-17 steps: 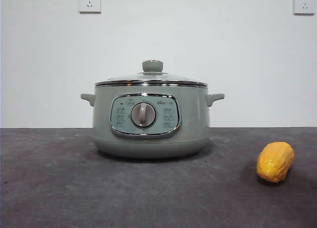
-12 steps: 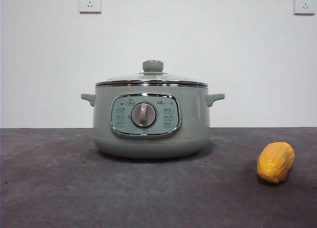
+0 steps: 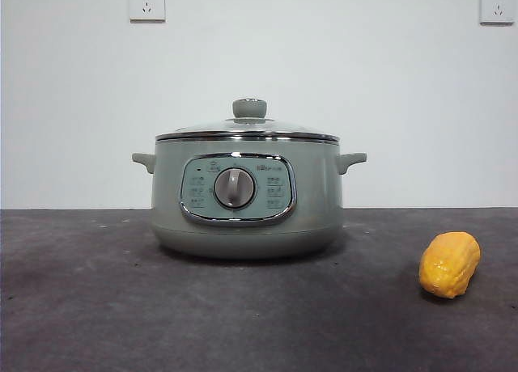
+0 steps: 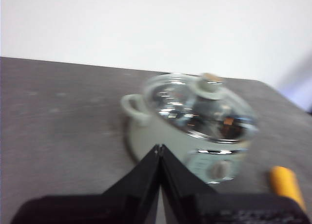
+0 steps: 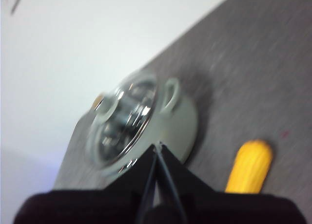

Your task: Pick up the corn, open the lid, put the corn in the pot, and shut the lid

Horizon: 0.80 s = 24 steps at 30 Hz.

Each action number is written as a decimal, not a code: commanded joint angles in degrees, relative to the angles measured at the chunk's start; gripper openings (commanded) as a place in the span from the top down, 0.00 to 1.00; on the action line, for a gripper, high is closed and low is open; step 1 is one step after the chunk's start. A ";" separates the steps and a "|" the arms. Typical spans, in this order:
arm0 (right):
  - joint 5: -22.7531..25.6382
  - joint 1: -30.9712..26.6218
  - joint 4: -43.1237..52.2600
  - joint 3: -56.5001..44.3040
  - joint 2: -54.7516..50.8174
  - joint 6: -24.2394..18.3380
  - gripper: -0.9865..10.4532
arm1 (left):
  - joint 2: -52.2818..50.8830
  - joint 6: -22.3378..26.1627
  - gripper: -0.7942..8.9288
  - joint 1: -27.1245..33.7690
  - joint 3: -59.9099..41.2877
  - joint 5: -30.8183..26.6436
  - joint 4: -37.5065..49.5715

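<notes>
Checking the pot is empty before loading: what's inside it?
The lid sits closed on the pot. Through its glass only glare and reflections show; the inside cannot be made out.

Small markings ring the grey dial [image 3: 235, 188] on the pot [image 3: 247, 196], centre frame, too small to read; no other text is legible anywhere.

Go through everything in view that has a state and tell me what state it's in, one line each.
lid: closed, seated on the pot.
pot: upright on the table, covered.
corn: lying on the table, apart from the pot, not held.
left gripper: shut, empty.
right gripper: shut, empty.
</notes>
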 commanded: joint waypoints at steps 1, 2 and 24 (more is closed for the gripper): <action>-1.92 0.00 -3.89 4.04 3.61 -0.63 0.91 | 2.14 -0.48 0.92 0.11 2.84 4.52 -0.48; -2.05 0.00 -5.66 5.53 5.14 -0.66 0.91 | 3.26 -0.48 0.92 0.11 3.87 6.67 -0.50; 5.57 11.89 -25.07 24.28 37.53 -10.56 0.51 | 23.43 3.72 0.92 -0.04 11.28 20.68 -9.55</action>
